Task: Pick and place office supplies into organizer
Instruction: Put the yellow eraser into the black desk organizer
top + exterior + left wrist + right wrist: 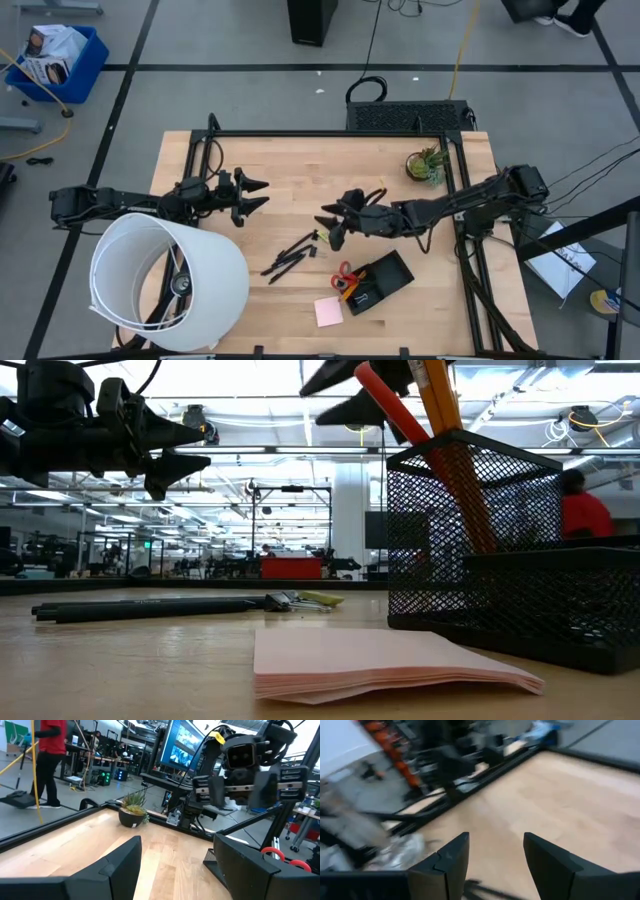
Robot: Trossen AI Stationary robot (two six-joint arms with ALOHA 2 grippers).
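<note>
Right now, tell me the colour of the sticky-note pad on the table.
Pink. The sticky-note pad shows best in the low view, lying just in front of the black mesh organizer.

A black mesh organizer [382, 281] lies angled at lower center-right, with red-handled scissors [343, 272] and an orange pencil [455, 455] standing in it. Black pens [291, 254] lie loose to its left. A pink pad [328, 312] lies flat below.

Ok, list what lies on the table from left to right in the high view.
White lampshade → left gripper → black pens → pink sticky-note pad → black organizer → potted plant.
</note>
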